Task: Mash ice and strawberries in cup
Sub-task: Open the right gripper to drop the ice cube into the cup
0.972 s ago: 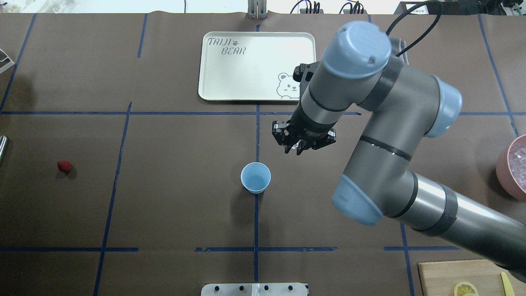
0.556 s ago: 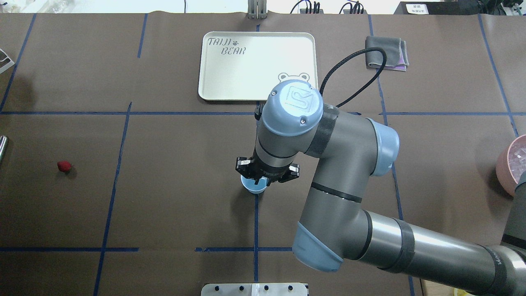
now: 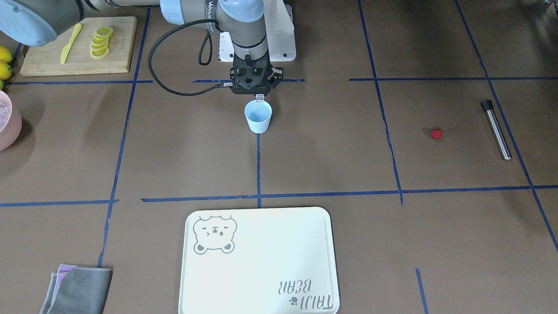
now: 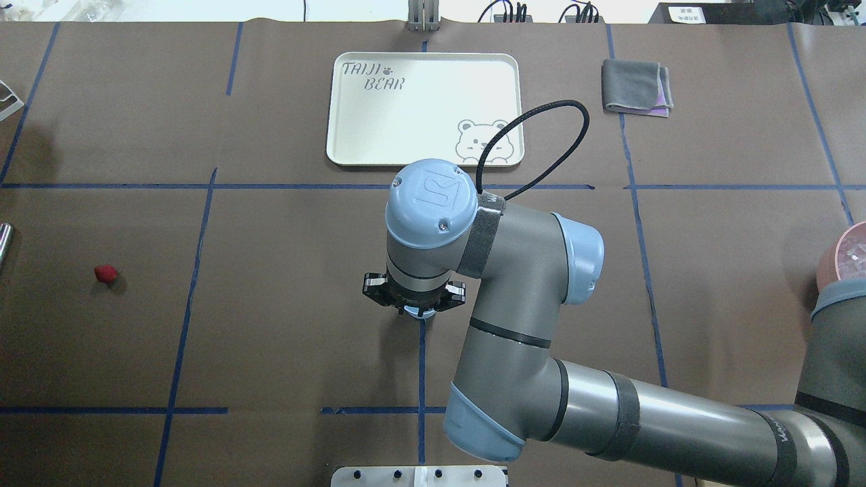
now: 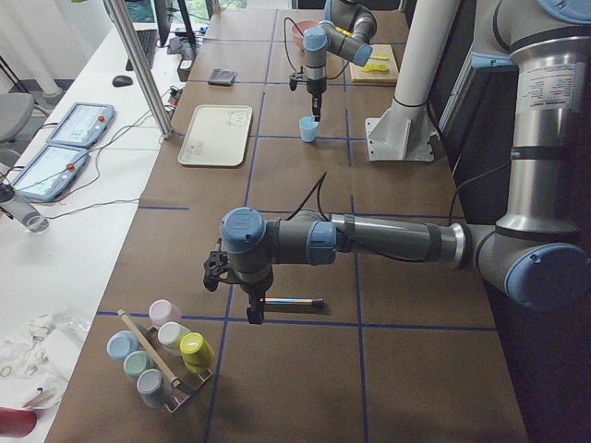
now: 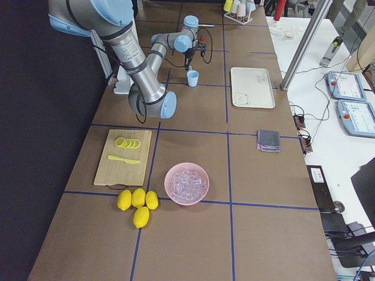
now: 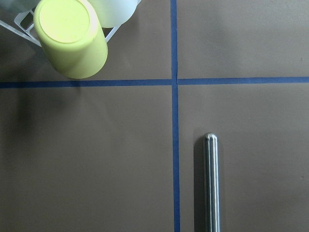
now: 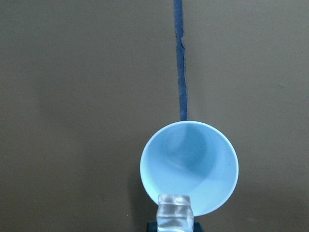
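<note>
Your right gripper, clenched on an ice cube, hangs at the 6 o'clock rim of the cup in the wrist view. The cup's centre lies toward 12 o'clock, so judge a small shift that way before releasing.

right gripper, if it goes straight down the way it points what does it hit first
The right gripper points straight down, holding an ice cube over the robot-side edge of the cup. It would probably meet the cup's rim or inner wall first, though depth is unclear.
</note>
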{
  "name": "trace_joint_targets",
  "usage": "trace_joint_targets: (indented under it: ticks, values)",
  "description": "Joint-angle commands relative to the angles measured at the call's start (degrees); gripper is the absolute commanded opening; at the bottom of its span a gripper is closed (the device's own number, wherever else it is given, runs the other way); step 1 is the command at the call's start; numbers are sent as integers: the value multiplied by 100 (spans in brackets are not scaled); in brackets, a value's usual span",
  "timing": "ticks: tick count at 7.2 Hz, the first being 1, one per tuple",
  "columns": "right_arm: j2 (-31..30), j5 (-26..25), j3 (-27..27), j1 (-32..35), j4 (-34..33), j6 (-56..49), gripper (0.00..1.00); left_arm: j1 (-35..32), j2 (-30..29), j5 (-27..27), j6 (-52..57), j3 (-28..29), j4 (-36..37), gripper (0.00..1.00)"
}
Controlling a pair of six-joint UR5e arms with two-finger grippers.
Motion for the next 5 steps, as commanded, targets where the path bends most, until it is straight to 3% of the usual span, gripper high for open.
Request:
trace_joint_targets:
  ticks: [1, 4, 5]
  values:
    - [-66, -123, -19, 41, -1, -15, 0, 0, 0, -3, 0, 0, 0, 100]
    - [-66, -150, -28, 49, -1, -24, 3, 0, 0, -3, -8, -17, 0, 100]
    - [-57, -150, -36, 49, -1, -24, 14, 0, -9, -3, -8, -9, 0, 100]
